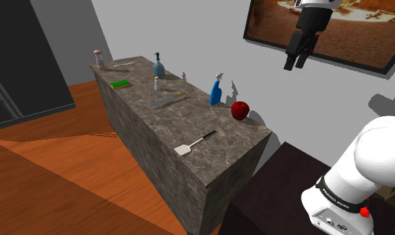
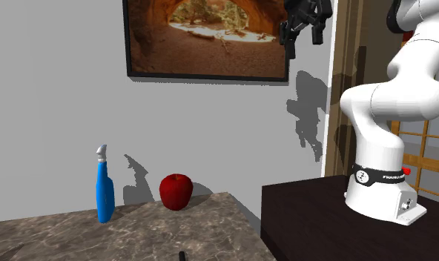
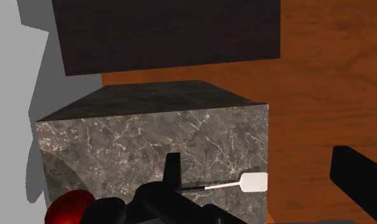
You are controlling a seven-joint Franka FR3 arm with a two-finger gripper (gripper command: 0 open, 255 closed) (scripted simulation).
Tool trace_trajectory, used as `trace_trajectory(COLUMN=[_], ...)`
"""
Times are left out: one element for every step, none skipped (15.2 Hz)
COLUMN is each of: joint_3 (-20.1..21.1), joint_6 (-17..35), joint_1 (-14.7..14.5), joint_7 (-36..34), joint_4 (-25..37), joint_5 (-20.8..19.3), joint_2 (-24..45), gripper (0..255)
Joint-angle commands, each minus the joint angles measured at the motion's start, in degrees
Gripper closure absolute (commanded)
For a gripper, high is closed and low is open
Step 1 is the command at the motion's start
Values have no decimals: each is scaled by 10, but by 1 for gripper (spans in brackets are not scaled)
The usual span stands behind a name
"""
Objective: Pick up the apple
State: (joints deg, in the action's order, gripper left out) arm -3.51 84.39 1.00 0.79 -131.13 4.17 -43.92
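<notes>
My tool hangs high above the apple, in front of the framed picture on the wall. Its two fingers are spread wide with nothing between them. The red apple sits on the marbled counter close to the wall, near the counter's end that faces my stand.

Just beside the apple, further along the wall, stands a blue spray bottle; I cannot tell what is in it. Beyond that, further still from the apple, come a small shaker, a darker pump bottle and, at the far end, a jar with a brown lid. Their contents are too small to make out.

A white spatula lies out from the apple toward the counter's open edge. In the wrist view the apple is cut off at the edge and partly hidden behind my tool's body, and one finger covers part of the spatula's handle.
</notes>
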Motion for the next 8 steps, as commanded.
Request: trace_trajectory(joint_3=[0, -6, -12, -18, -24, -31, -37, -44], joint_6=[0, 19, 39, 59, 79, 99, 120, 141], joint_1=[0, 2, 3, 5, 7, 8, 10, 11], joint_7=[0, 11, 21, 31, 42, 52, 62, 72], joint_4=[0, -13, -25, -37, -48, -58, -67, -76], joint_5=[0, -7, -13, -19, -25, -31, -37, -42], joint_2=[0, 3, 7, 11, 17, 24, 31, 40], gripper=[0, 0, 0, 0, 0, 0, 0, 0])
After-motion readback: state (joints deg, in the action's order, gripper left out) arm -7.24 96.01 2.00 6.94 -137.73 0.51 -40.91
